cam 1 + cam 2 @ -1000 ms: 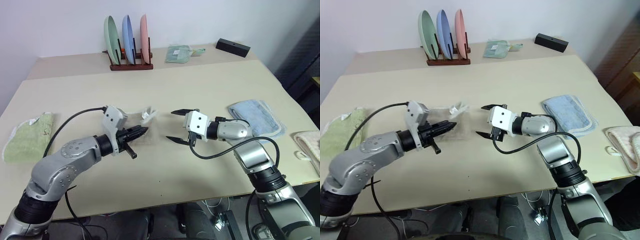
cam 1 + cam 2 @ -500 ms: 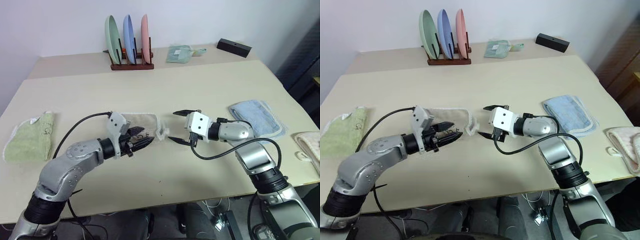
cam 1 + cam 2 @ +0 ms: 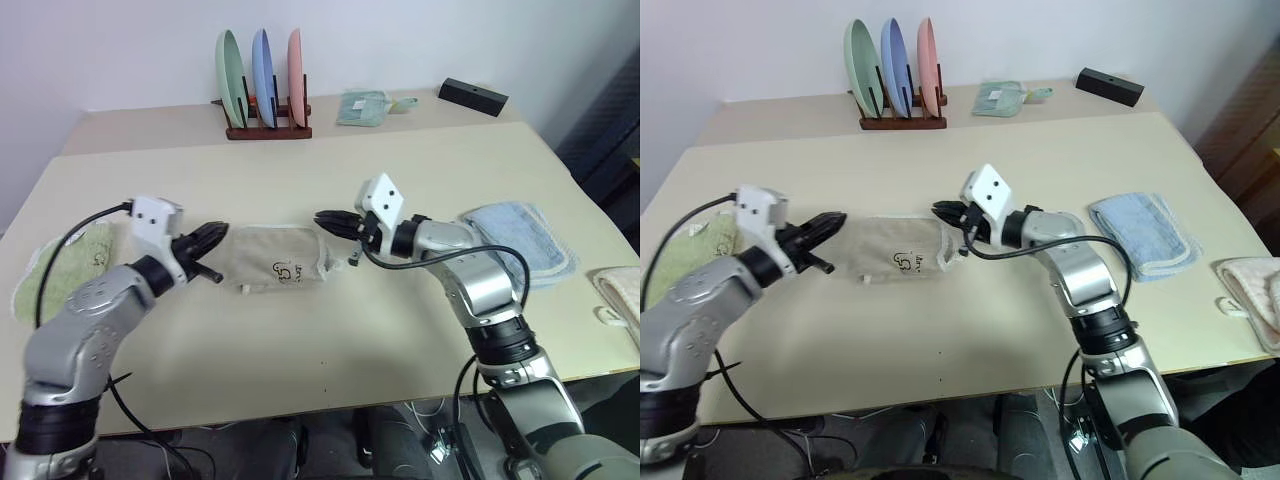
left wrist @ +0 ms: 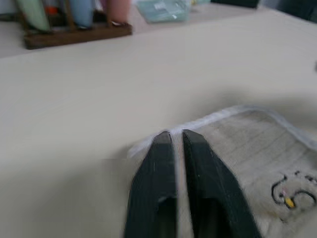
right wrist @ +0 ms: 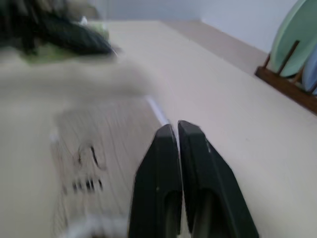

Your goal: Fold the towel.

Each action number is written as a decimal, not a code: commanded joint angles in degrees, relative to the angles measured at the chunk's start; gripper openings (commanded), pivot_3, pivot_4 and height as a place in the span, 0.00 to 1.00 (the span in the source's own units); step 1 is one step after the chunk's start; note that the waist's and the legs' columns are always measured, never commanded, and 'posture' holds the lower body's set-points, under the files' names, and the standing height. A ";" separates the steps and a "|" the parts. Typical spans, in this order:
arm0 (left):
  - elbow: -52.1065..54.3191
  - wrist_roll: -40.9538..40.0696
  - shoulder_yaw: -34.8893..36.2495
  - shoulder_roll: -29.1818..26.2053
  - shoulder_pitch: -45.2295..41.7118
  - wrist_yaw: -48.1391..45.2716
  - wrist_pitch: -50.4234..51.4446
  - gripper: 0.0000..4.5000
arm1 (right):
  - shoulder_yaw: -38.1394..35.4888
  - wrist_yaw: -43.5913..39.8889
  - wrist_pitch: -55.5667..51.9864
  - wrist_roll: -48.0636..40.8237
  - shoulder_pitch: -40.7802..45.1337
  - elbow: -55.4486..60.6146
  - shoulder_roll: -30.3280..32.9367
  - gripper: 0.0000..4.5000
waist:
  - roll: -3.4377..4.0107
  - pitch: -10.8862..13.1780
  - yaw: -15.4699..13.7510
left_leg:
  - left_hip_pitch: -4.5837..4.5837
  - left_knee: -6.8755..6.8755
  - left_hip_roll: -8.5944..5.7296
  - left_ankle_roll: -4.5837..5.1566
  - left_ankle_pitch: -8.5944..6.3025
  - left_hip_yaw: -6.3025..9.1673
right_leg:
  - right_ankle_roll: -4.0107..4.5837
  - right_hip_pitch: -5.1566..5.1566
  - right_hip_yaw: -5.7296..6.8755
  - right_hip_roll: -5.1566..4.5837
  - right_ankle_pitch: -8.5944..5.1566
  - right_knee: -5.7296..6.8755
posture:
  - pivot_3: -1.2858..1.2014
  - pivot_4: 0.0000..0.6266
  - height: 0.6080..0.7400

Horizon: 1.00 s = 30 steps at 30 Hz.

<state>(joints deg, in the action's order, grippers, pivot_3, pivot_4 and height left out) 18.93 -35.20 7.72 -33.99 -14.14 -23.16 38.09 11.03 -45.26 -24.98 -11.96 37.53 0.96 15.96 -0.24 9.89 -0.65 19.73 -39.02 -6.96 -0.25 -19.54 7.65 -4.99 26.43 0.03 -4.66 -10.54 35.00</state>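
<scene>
The bench (image 3: pixel 420 330) is a broad cream slab running from the wall toward me. At its twelve o'clock edge a dark wooden rack (image 3: pixel 266 128) holds three plates on edge: a green plate (image 3: pixel 228 64), a blue plate (image 3: pixel 262 62) and a pink plate (image 3: pixel 295 60), side by side in its slots. Toward one o'clock lie a small folded pale green cloth (image 3: pixel 362 107) and a black box (image 3: pixel 473 96).

The towel (image 3: pixel 270 260), beige with white edging and a small dark embroidered mark facing up, is stretched out lengthways near the middle of the bench, between the two arms. The left tool (image 3: pixel 210 237) sits at the towel's nine o'clock end; its fingers (image 4: pixel 163 163) are clenched on the white edging there. The right tool (image 3: pixel 333 221) is at the towel's three o'clock end, its fingers (image 5: pixel 163 168) pressed together at the hem, and that corner hangs slightly bunched beneath it.

A light blue towel (image 3: pixel 520 238) lies folded at three o'clock, a light green towel (image 3: pixel 55 275) at nine o'clock, and a pinkish cloth (image 3: pixel 620 295) at the bench's four o'clock edge.
</scene>
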 commanded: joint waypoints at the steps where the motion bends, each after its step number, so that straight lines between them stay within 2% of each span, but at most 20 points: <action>1: -3.71 4.36 -4.36 1.71 -2.70 -1.84 -2.51 0.11 | 1.75 3.28 -0.89 1.24 2.45 -5.76 -3.98 0.00 | 0.01 0.00 0.32 | 0.00 0.02 0.00 0.00 0.00 -0.02 | 0.00 0.03 0.01 0.01 0.00 0.01 | 0.52 0.24 0.96; 4: -9.69 10.49 -9.40 2.09 -1.09 -3.49 -5.66 0.11 | 7.46 3.44 1.70 6.20 0.97 -12.54 -5.02 0.00 | 0.03 -0.02 0.54 | -0.01 0.06 0.01 0.00 0.00 -0.02 | 0.01 0.05 0.01 0.01 0.00 0.02 | 0.52 0.24 0.96; 7: -12.41 14.42 -11.59 2.24 0.52 -4.37 -8.19 0.11 | 9.59 4.67 3.95 9.14 0.18 -16.92 -5.66 0.00 | 0.03 -0.02 0.97 | 0.03 0.07 0.01 0.00 0.00 -0.03 | 0.01 0.09 0.01 0.02 0.00 0.02 | 0.52 0.24 0.96; 12: -13.09 15.90 -10.85 4.45 2.39 -4.18 -9.62 0.11 | 10.53 5.69 5.92 11.77 -0.50 -20.59 -6.26 0.00 | 0.08 -0.11 1.25 | -0.16 0.03 -0.01 0.00 0.00 -0.03 | 0.00 -0.11 0.01 0.00 0.00 0.07 | 0.52 0.24 0.96; 15: -10.80 14.54 -8.31 6.08 4.12 -3.56 -9.51 0.11 | 10.13 5.64 8.51 12.34 -1.03 -19.23 -5.84 0.00 | 0.08 -0.13 1.33 | -0.20 0.03 0.00 0.00 0.00 -0.03 | 0.00 -0.12 0.01 0.00 0.00 0.10 | 0.52 0.24 0.96; 17: -8.17 12.26 -5.23 7.44 5.01 -3.41 -9.82 0.11 | 8.02 4.15 8.13 9.62 -1.16 -15.77 -5.77 0.00 | 0.08 -0.12 1.35 | -0.19 0.03 0.00 0.00 0.00 -0.03 | 0.00 -0.10 0.00 0.01 0.00 0.10 | 0.52 0.24 0.96; 20: -2.87 8.55 0.30 8.32 6.29 -2.88 -9.55 0.10 | 4.25 -0.15 1.22 2.63 -1.80 -6.80 -4.39 0.17 | 0.06 -0.06 1.30 | -0.05 0.02 0.01 0.00 0.00 -0.02 | 0.00 0.02 0.00 0.00 0.00 0.09 | 0.52 0.24 0.96; 24: 5.60 5.60 7.12 4.07 13.19 -6.35 -10.10 0.10 | -3.82 1.26 -18.89 -7.85 -2.49 4.25 -1.78 0.61 | 0.07 -0.06 1.38 | 0.13 0.00 0.03 0.00 0.00 0.00 | 0.00 0.16 -0.02 0.00 0.00 0.07 | 0.52 0.24 0.96; 27: 8.85 4.10 9.28 1.17 17.00 -9.30 -10.02 0.10 | -8.69 6.63 -33.12 -12.28 -2.61 5.72 -2.76 0.95 | 0.08 -0.06 1.16 | 0.16 0.02 0.04 0.03 -0.03 0.01 | 0.01 0.17 -0.03 0.00 0.00 0.02 | 0.52 0.24 0.96; 28: 9.56 3.53 9.75 0.54 17.77 -10.09 -10.08 0.10 | -10.76 8.43 -36.57 -13.78 -2.53 5.36 -3.92 0.99 | 0.07 -0.06 1.07 | 0.16 0.01 0.04 0.03 -0.02 0.01 | 0.01 0.15 -0.03 -0.01 0.00 0.02 | 0.52 0.24 0.96; 30: 10.46 1.35 11.01 -0.10 18.76 -11.40 -9.45 0.10 | -13.43 11.20 -41.24 -15.48 -2.44 4.47 -5.79 0.99 | 0.10 -0.05 1.04 | 0.16 0.00 0.04 0.04 -0.03 0.02 | 0.02 0.13 -0.02 -0.02 0.00 0.02 | 0.52 0.24 0.96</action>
<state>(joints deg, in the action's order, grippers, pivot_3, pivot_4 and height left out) 26.61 -31.66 16.87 -33.38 4.71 -33.19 28.68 -0.32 -36.15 -62.46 -24.59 34.56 4.39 11.46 -0.14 9.85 0.39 19.90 -39.02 -6.92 -0.21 -19.57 7.66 -4.97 26.56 0.01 -4.68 -10.54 35.03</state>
